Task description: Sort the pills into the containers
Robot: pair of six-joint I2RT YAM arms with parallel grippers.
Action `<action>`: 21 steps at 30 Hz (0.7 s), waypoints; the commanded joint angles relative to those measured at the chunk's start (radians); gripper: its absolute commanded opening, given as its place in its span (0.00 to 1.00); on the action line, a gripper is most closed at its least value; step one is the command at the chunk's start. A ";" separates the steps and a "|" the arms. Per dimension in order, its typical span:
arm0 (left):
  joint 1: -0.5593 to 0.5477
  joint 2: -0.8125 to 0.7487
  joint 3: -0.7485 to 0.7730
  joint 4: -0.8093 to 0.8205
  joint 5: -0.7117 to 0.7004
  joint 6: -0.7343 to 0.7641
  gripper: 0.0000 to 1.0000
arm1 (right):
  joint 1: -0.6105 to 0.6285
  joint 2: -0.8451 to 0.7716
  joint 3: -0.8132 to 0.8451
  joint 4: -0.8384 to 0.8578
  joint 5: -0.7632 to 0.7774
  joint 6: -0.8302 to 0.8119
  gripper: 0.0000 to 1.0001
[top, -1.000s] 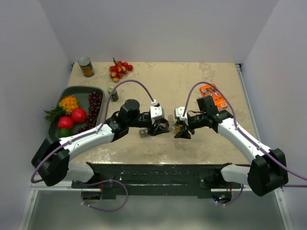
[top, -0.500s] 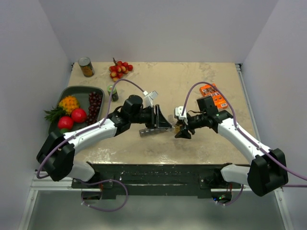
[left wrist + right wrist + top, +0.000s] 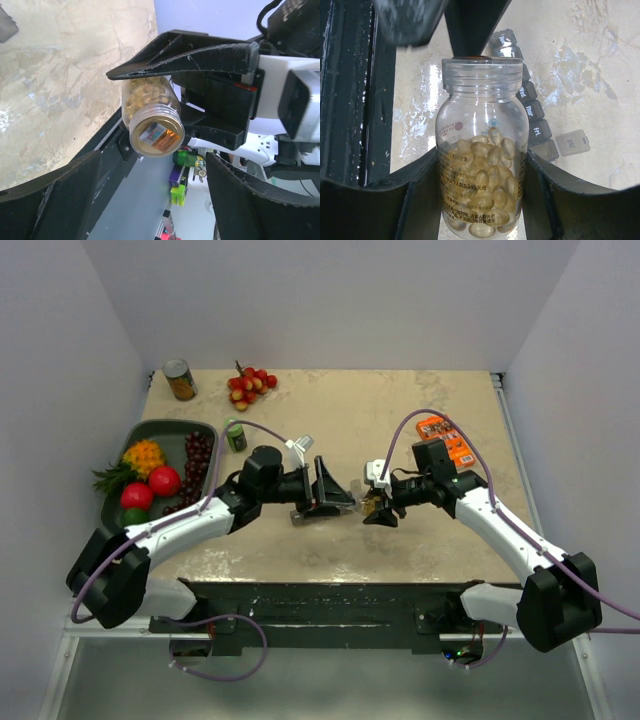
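Pills (image 3: pixel 487 165) lie as a yellowish-tan heap in a small clear bottle (image 3: pixel 482 90), clamped crosswise in the right gripper (image 3: pixel 483 160). Its two fingers press the bottle's sides and it carries nothing else.

Starting with the largest thing, the left gripper (image 3: pixel 155 160) could cause the worst trouble. It is spread wide and faces the bottle's threaded neck without touching it. If it closes off-centre, I judge it could twist the smooth plastic out of the right gripper's hold.

Next are the containers (image 3: pixel 532 107), a dark strip of day-marked boxes on the table (image 3: pixel 580 60). They lie past the bottle's neck and a little to one side of the right gripper. Only one lid (image 3: pixel 572 142) at the nearer end stands open, so the target is small. A pour started from this spot would probably scatter onto the tabletop.

Then there is the bottle. From the left wrist view an orange-and-blue disc shows at the mouth, and I cannot tell whether it is a seal. If it is one, nothing will come out until it is removed. If the mouth is open, a tilt too far would release many pills at once.
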 commanded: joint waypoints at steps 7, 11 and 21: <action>0.107 -0.160 0.064 -0.219 0.025 0.569 0.91 | -0.009 -0.029 0.007 0.034 -0.031 0.006 0.00; 0.073 -0.329 -0.005 -0.160 0.037 0.952 0.95 | -0.010 -0.029 0.004 0.020 -0.054 -0.013 0.00; -0.009 -0.364 -0.162 0.204 0.045 1.377 0.99 | -0.010 -0.019 0.004 -0.007 -0.091 -0.052 0.00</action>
